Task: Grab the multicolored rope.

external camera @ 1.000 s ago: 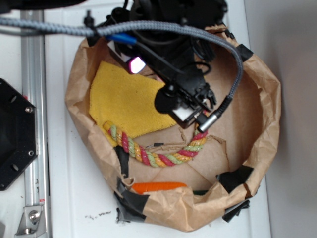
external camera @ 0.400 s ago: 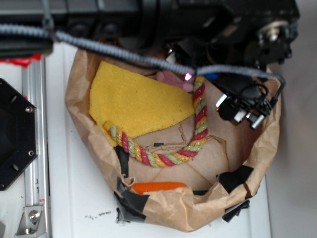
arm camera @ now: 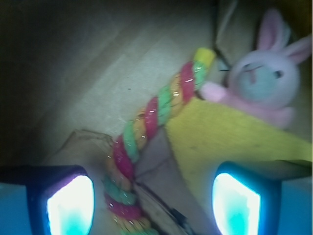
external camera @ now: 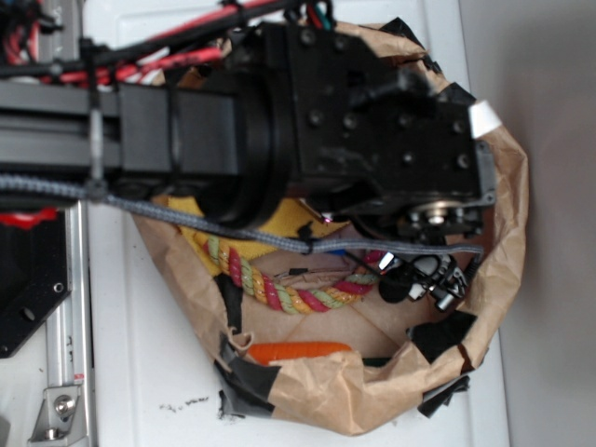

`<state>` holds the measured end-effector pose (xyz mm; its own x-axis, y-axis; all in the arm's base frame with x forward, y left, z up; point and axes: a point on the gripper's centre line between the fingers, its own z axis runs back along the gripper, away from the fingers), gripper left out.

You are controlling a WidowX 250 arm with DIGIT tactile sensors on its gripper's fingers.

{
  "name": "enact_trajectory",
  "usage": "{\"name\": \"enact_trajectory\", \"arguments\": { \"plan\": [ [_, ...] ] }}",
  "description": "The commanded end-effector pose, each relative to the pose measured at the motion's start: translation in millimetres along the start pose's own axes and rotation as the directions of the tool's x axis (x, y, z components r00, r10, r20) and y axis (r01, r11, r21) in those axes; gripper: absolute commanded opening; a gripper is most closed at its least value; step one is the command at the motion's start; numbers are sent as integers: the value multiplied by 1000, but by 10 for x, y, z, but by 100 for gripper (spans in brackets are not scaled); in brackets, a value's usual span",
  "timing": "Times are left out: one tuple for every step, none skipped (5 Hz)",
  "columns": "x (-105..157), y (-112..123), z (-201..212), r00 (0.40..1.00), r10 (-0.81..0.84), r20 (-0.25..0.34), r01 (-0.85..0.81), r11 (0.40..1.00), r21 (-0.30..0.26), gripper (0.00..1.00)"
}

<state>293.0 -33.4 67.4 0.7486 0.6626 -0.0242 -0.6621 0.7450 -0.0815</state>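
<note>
The tool (arm camera: 154, 200) was wide apart, holding nothing. The multicolored rope (arm camera: 146, 132) lay between its fingers, probably just below, running straight ahead toward the bunny (arm camera: 264, 83).

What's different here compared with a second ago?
The arm swung out over the paper bag, now hiding most of the yellow cloth. Its tool hangs open above the rope, holding nothing. Rope, cloth and orange toy haven't moved.

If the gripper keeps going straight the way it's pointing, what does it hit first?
Probably the multicolored rope: it runs between the open gripper's fingers, with the yellow cloth edge just beside. Depth is unclear.
</note>
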Motion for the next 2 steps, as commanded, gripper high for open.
{"name": "enact_trajectory", "arguments": {
  "plan": [
    [48, -169, -373, 994, -36, -107, 26, 995, -93, 100],
    [15, -122, -575, 989, 28, -145, -39, 996, -76, 0]
  ]
}}
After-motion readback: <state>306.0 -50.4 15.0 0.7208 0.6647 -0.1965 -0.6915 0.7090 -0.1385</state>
